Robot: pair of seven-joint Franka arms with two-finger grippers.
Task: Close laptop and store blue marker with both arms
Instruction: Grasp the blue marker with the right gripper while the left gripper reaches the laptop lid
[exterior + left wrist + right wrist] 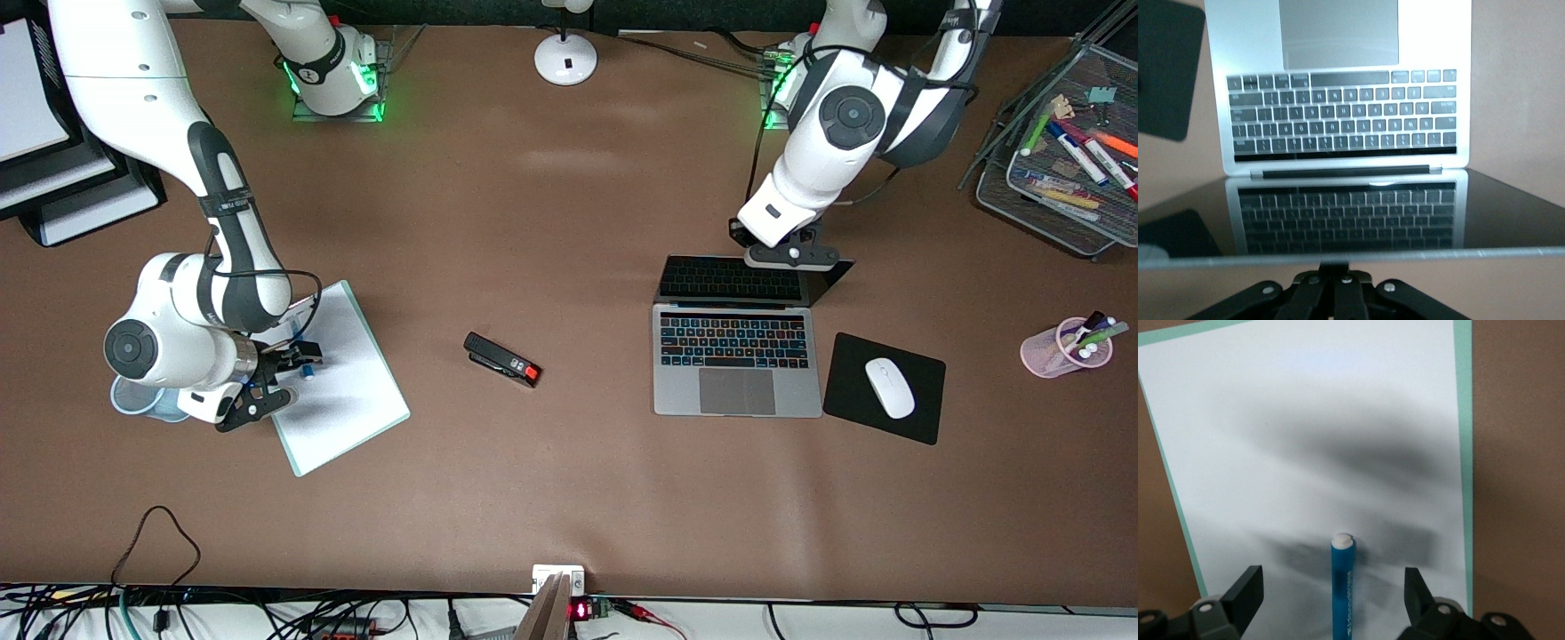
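Note:
The silver-grey laptop stands open toward the left arm's end of the table, its dark screen tilted back from the black keys. My left gripper is shut, with its fingers together at the lid's top edge; in the left wrist view the gripper sits just below that edge. The blue marker lies on a white pad toward the right arm's end. My right gripper is open low over the pad. In the right wrist view the gripper has its fingers on either side of the marker, not touching it.
A black stapler lies mid-table. A white mouse sits on a black mouse pad beside the laptop. A pink cup and a mesh tray hold mixed markers. A light-blue cup stands under the right arm. A lamp base is between the robot bases.

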